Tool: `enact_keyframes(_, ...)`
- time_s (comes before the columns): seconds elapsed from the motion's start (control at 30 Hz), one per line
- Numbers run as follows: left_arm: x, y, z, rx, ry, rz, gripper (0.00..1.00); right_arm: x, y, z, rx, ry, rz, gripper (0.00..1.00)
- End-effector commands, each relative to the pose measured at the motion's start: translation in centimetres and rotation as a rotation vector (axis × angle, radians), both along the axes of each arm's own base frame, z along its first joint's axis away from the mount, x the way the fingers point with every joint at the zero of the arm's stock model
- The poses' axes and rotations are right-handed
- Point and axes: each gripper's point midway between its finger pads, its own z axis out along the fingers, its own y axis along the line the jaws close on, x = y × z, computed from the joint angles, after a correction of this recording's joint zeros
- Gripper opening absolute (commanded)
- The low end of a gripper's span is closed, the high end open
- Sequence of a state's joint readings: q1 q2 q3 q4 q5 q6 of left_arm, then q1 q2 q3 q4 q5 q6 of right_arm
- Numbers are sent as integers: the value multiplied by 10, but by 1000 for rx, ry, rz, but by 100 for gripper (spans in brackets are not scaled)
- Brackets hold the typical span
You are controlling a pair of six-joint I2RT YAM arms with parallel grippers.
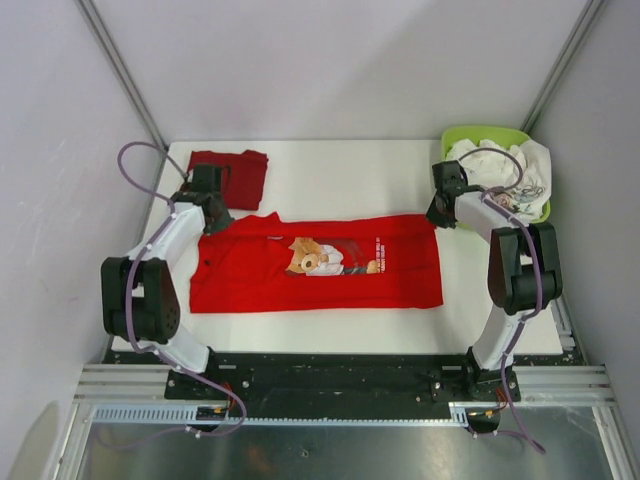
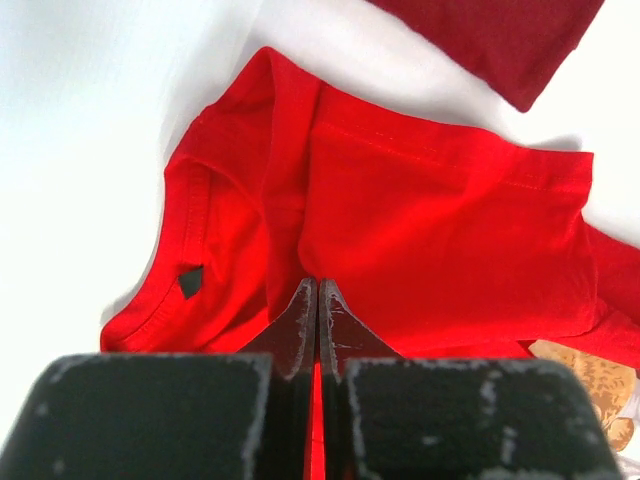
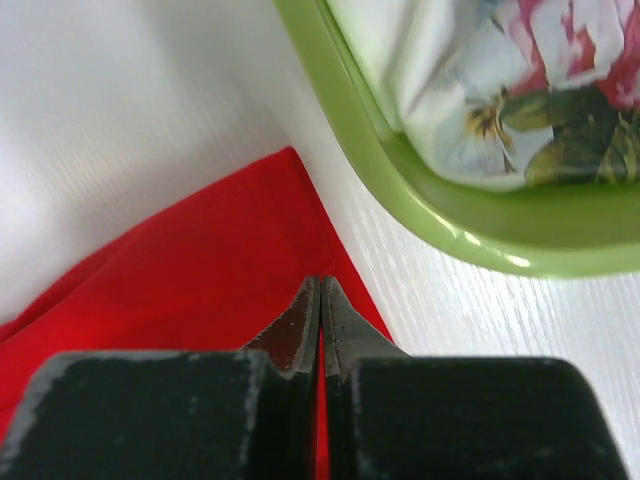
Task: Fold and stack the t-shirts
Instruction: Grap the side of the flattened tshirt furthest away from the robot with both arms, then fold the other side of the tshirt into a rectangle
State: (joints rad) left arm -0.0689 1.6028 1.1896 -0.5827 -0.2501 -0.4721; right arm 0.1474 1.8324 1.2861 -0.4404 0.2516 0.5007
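At bench centre: a bright red soft-cloth t-shirt with a cartoon bear print lies partly folded on the white bench, with its collar end toward 9 o'clock and its hem toward 3 o'clock.
At 10 o'clock: a plain darker red cloth t-shirt sits as a small folded packet, just clear of the bright one.
At 2 o'clock: leave the lime-green plastic basket of white floral cloth alone.
Left gripper: jaws pressed together, tips raised over the bench at the shoulder at the shirt's 10 o'clock corner. Creases run into the tips, but you cannot tell whether a ply is caught.
Right gripper: jaws pressed together on the hem corner at 2 o'clock, near the basket rim. The same doubt applies.
Handling: expect light, limp cloth that sags, drags and likely slides on the smooth bench. It is not fragile, but a pinch may take only one layer.
Where to hold: take the two far corners on the stitched hem and shoulder seam, and lift both evenly toward 6 o'clock.
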Motion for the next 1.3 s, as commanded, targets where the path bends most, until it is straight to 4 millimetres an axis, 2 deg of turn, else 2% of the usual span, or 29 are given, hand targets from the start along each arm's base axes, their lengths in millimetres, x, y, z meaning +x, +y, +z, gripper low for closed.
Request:
enact_keyframes(0.0,-4,4,22,-6,-76,20,0,-14,-4,11,-13,-21,-30,0)
enact_keyframes(0.27,-21,7,21,8,-75,22,0,-33,-8,9,-29,-12,-33,0)
enact_keyframes(0.77,-46,12,13,20,-64,31,0,-49,-8,13,-28,-15,-31,0)
enact_keyframes(0.97,-56,13,11,21,-64,35,0,-58,-7,7,-20,-3,-28,0)
enact_keyframes(1.27,-62,12,13,5,-77,36,0,-65,-8,10,-20,-10,-31,0)
